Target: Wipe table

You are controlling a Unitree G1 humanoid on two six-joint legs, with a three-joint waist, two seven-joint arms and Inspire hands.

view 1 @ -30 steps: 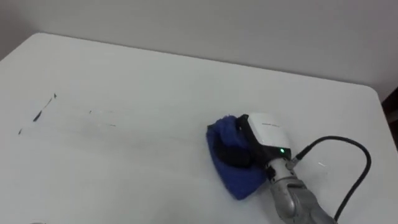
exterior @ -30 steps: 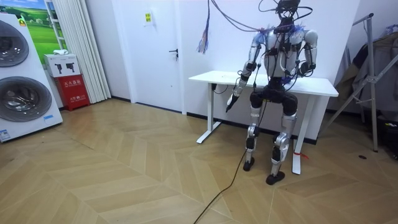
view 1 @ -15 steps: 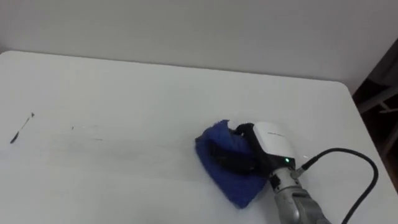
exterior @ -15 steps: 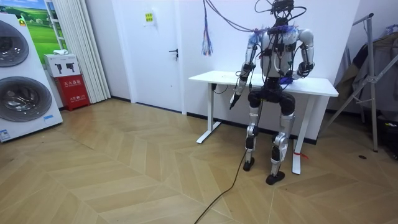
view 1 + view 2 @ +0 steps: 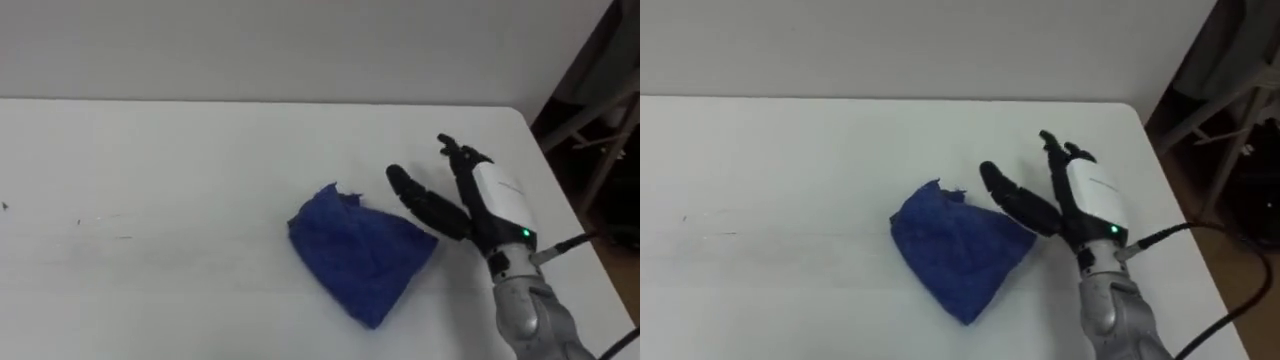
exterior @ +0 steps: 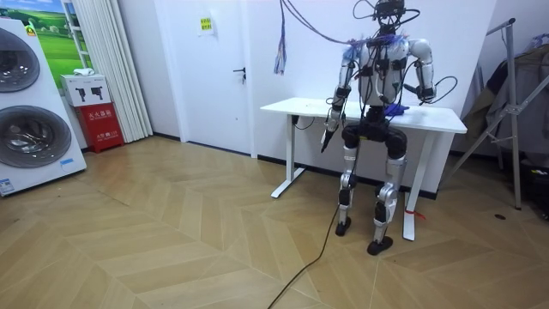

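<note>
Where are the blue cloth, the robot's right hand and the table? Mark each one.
blue cloth (image 5: 360,252), left eye view, middle of the crumpled cloth.
right hand (image 5: 497,198), left eye view, white back of the hand.
table (image 5: 170,140), left eye view, bare top.

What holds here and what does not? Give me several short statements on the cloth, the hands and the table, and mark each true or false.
1. The blue cloth lies on the white table. True.
2. The right hand is curled round the cloth. False: its fingers are straight and hold nothing, and it is at the cloth's right side.
3. The cloth is folded into a neat flat square. False: it lies crumpled in an uneven heap.
4. Faint dark marks show on the table to the left of the cloth. True.
5. The left hand rests on the table top. False: in the room view it hangs at the robot's side, below the table's edge.
</note>
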